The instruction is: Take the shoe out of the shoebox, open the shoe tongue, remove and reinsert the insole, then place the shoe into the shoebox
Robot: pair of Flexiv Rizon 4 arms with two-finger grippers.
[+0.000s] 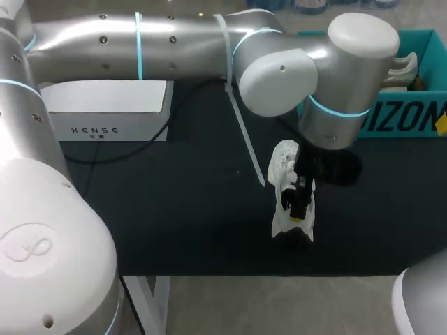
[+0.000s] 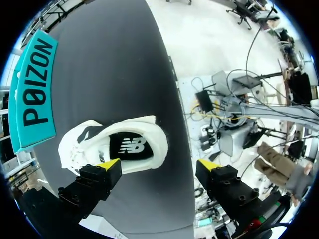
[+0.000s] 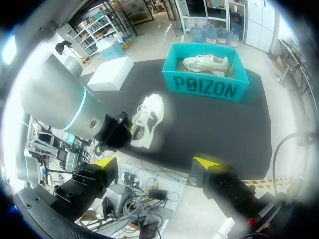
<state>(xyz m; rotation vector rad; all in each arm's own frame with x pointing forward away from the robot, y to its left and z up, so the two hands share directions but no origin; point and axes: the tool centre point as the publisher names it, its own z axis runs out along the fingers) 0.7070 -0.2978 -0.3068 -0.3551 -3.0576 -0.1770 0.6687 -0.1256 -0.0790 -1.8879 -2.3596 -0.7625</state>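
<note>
With the shoe (image 1: 282,166) sitting outside and near the shoebox (image 1: 408,118), and our left gripper (image 2: 158,165) spread open above it, gripping nothing, we risk a finger catching the collar and dragging the shoe away from the shoebox instead of pinching the insole (image 2: 130,146).

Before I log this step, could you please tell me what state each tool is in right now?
Left tool: open over the shoe, not gripping it.
Right tool: open, holding nothing.

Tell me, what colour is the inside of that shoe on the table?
Black insole with a white mark; the left wrist view shows it best.
</note>
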